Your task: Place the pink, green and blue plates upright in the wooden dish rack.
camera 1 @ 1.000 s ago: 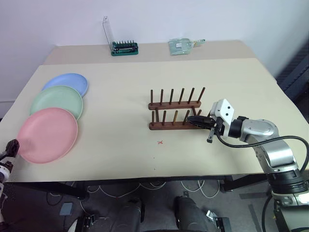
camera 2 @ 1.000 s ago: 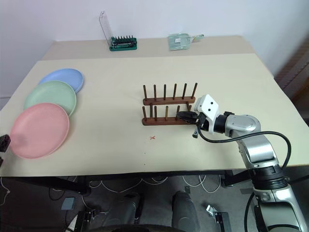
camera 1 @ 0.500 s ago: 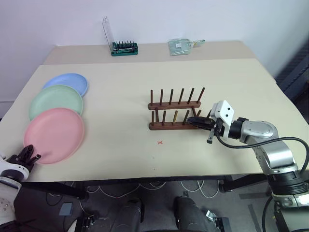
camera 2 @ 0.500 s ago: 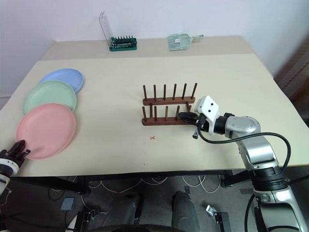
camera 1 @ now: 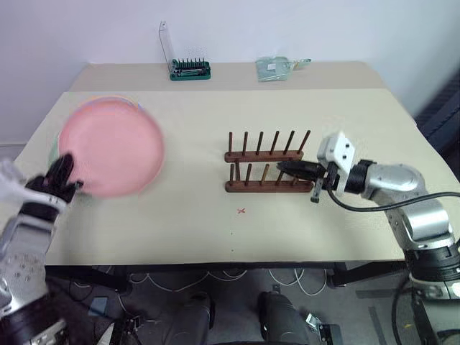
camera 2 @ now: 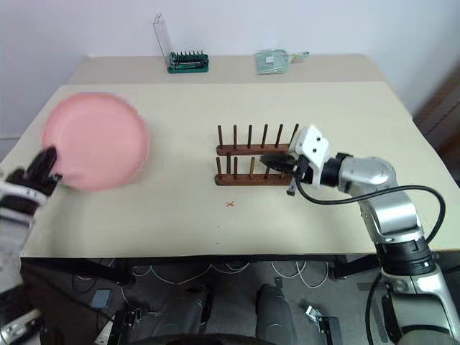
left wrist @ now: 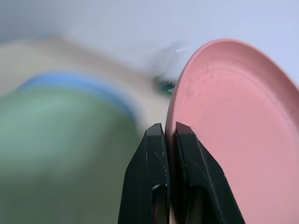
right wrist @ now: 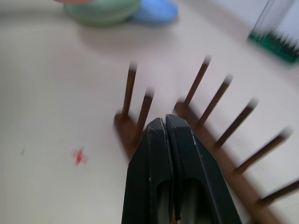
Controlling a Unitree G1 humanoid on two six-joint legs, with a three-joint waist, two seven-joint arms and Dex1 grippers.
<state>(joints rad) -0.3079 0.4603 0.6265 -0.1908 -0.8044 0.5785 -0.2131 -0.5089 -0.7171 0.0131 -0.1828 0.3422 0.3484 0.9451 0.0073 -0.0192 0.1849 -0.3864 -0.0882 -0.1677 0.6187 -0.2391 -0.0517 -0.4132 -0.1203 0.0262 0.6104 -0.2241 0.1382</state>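
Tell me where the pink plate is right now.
The pink plate is off the table at the robot's left, clamped by its rim in the left gripper, above the green plate and blue plate.

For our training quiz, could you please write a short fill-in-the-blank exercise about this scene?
1. The left hand is shut on the rim of the ____ plate.
2. The wooden dish rack holds ____ plates.
3. The right hand is at the rack's ____ end.
4. The red cross is marked on the ____.

Missing words: pink; no; right; table
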